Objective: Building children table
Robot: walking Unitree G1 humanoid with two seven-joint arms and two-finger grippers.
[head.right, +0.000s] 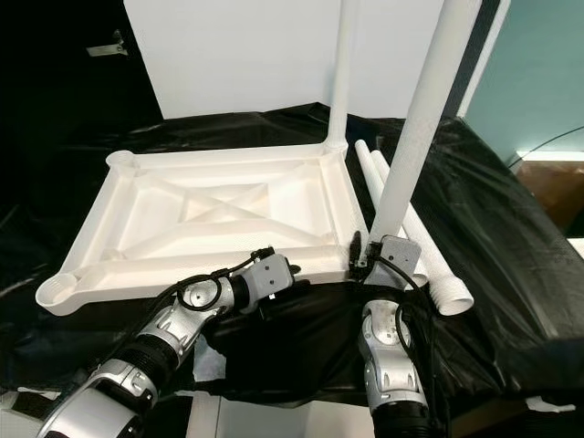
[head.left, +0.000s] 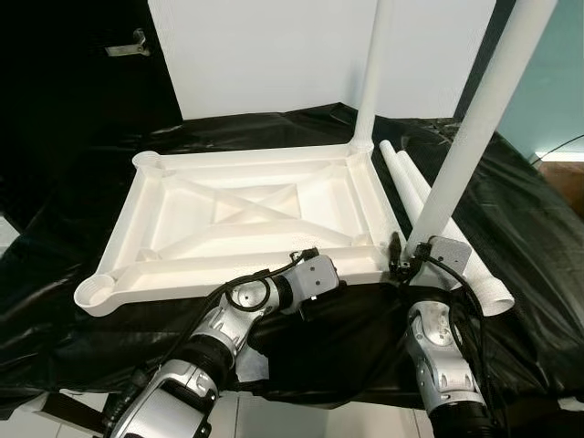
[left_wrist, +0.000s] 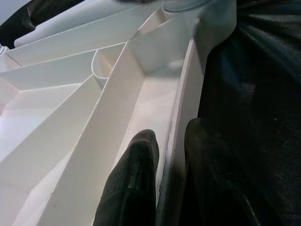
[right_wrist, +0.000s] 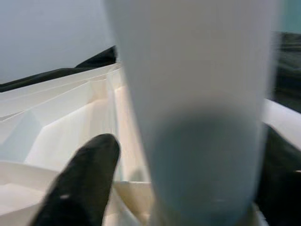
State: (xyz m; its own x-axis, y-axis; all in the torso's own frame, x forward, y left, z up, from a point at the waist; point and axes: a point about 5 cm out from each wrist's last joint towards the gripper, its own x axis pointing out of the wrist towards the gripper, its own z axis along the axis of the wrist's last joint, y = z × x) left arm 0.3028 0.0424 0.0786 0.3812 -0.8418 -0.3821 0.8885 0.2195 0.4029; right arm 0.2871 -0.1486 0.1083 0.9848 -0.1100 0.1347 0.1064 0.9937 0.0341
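Left eye view: the upturned tabletop [head.left: 246,214] fills mid-frame on black sheeting [head.left: 511,210]; one leg [head.left: 372,73] stands at its far right corner, two spare legs [head.left: 429,214] lie right. Left wrist view: left gripper [left_wrist: 164,155] pinches the tabletop's near rim. Right wrist view: right gripper [right_wrist: 188,174] clasps a second leg [right_wrist: 197,94] at the near right socket. Roughly half remains.

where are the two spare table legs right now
The two spare legs lie side by side on the black cloth, on the robot's right, beside the upturned tabletop.
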